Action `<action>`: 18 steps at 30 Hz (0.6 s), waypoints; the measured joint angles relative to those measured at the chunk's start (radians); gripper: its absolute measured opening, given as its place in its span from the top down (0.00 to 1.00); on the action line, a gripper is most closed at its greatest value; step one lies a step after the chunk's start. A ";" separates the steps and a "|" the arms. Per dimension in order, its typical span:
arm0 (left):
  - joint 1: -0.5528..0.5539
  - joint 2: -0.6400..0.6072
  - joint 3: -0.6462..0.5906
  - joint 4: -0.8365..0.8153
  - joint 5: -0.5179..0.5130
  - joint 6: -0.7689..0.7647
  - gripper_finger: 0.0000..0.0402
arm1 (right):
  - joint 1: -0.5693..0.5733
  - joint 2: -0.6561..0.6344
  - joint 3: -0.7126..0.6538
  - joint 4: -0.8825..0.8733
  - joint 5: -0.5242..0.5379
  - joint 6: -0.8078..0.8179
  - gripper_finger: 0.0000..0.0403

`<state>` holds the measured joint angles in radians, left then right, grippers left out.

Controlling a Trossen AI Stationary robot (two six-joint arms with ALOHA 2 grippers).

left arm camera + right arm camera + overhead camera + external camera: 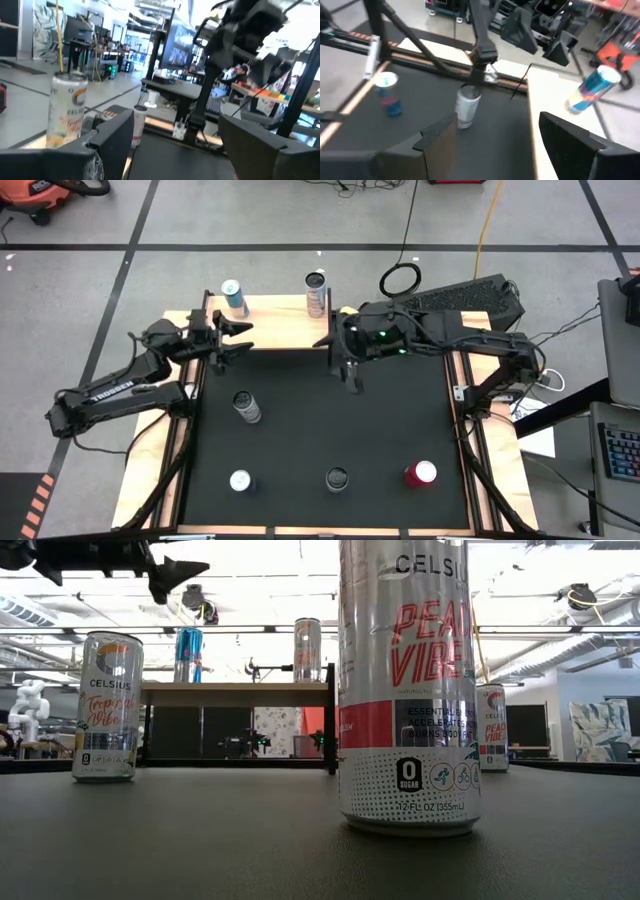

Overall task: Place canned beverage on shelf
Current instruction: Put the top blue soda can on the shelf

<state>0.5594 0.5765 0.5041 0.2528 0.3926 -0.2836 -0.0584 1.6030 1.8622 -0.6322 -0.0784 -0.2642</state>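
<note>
"Black mat (320, 430) closest to us, and we are counting three cans standing in a row along it: a white-topped can (240, 480), a dark-topped can (337, 479) and a red can (420, 473)."

"We are also seeing a fourth can (246, 406) standing alone, farther in on the left side. What are the arms doing?"

"Beyond that can, the left gripper (235, 340) is hanging just in front of the shelf's left part, fingers spread wide and gripping nothing. The right gripper (350, 375) is hovering over the mat, in front of the shelf's right end. Its claw is gaping wide too, and it is empty."

"And the shelf (270, 308)?"

"We are finding it at the far edge of the table, a light-wood board on black legs. It is carrying two upright cans, well apart: a blue can (234, 298) towards the left and a silver can (316, 293) at the right end."
</note>
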 joint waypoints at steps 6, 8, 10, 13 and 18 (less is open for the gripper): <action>-0.001 -0.004 0.057 -0.002 0.088 0.015 0.27 | -0.074 0.085 0.000 0.106 0.000 -0.120 0.35; 0.000 -0.007 0.082 -0.002 0.090 0.019 0.27 | -0.102 0.115 0.000 0.165 -0.002 -0.142 0.35; 0.000 -0.008 0.102 0.003 0.071 0.023 0.27 | -0.131 0.145 0.000 0.232 -0.004 -0.152 0.35; 0.001 -0.010 0.118 0.001 0.063 0.035 0.27 | -0.174 0.184 0.000 0.318 -0.016 -0.166 0.35; 0.001 -0.011 0.128 -0.025 0.061 0.057 0.27 | -0.244 0.252 0.000 0.510 -0.168 -0.113 0.35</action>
<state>0.5608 0.5652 0.6317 0.2278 0.4538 -0.2269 -0.3021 1.8552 1.8622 -0.1218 -0.2460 -0.3770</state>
